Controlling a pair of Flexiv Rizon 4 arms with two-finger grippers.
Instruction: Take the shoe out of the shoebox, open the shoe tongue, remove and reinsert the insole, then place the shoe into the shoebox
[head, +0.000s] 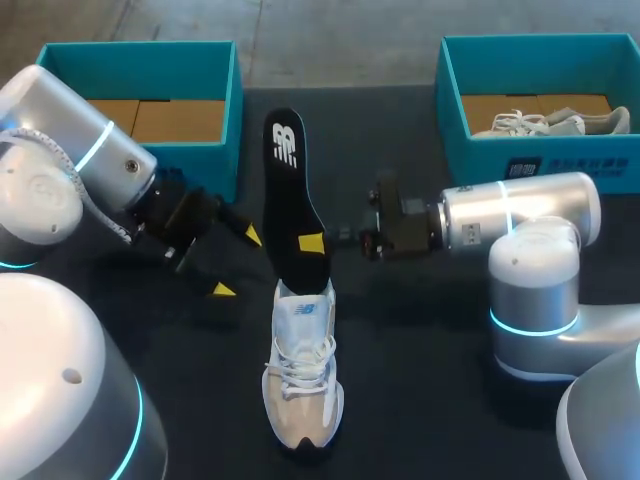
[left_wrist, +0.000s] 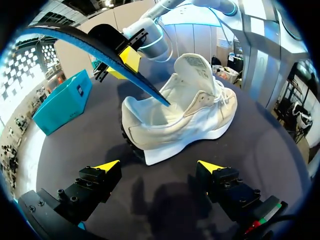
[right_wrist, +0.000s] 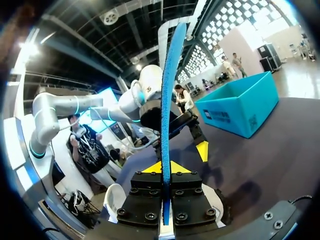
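- Your right wrist view shows the right gripper (right_wrist: 165, 169) pinching the insole (right_wrist: 167, 90) edge-on.
- Your left wrist view shows the insole tip in the shoe (left_wrist: 190, 115) opening, with the left gripper (left_wrist: 159, 167) spread wide.

Dark counter (head: 420, 400), teal box (head: 540, 160) at its far right corner, pale spare shoe (head: 545, 122) with white laces lying on its side inside, brown cardboard (head: 495, 104) beside it.
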